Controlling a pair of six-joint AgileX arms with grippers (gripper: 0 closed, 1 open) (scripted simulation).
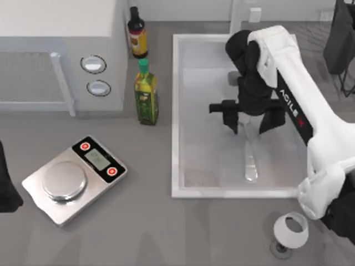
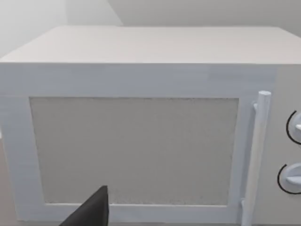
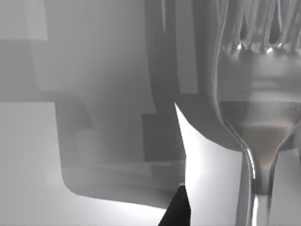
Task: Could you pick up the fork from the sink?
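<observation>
Here, a grey table [image 1: 166,233] holds a large white-rimmed sink [image 1: 176,111] on its right half. The right arm, white with black joints, reaches in from the right edge and hangs over the basin. Its pincer [image 1: 248,119] points down with its two dark fingers [image 1: 230,116] spread wide apart, holding nothing. The fork [image 1: 250,160] lies flat on the pale sink floor, directly beneath that opening, its long handle running toward the sink's near rim and ending in a rounded tip. In the right wrist view the fork [image 3: 256,117] is seen very close, shiny tines and neck, with one dark fingertip [image 3: 178,209] beside it and not touching it.

The left arm sits parked at the table's left edge; I cannot tell whether its pincer is open.

To the left of the sink stand a green oil bottle [image 1: 146,97] and, behind it, a dark sauce bottle [image 1: 137,33]. A white microwave [image 1: 61,55] fills the far left corner. A silver kitchen scale [image 1: 75,180] rests on the near left. A white cup [image 1: 290,231] sits just outside the sink's near right corner.
</observation>
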